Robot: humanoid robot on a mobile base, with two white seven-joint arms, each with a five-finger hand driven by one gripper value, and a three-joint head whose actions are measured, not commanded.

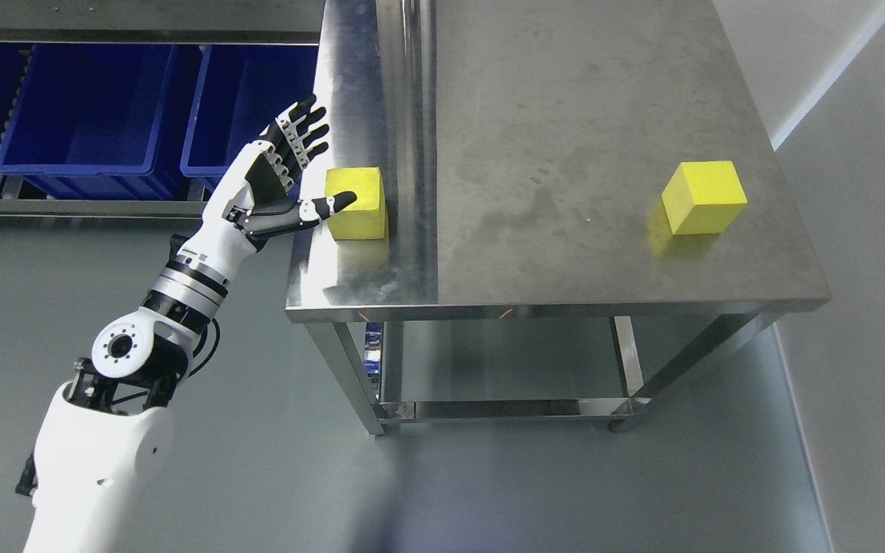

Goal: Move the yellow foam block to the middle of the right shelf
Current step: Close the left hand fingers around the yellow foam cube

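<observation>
Here the plain, square-edged yellow foam block (358,203) sits beside the left hand (277,180), whose fingers (306,134) are spread, grasping nothing.

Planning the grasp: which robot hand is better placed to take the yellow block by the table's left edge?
Left. The left robot hand is open right beside the left block, thumb across its front. No right arm is in view.

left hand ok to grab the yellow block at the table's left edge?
Probably yes. The left hand is open right beside the yellow block, thumb already across its front face, and nothing stands between them on the steel table.
</observation>
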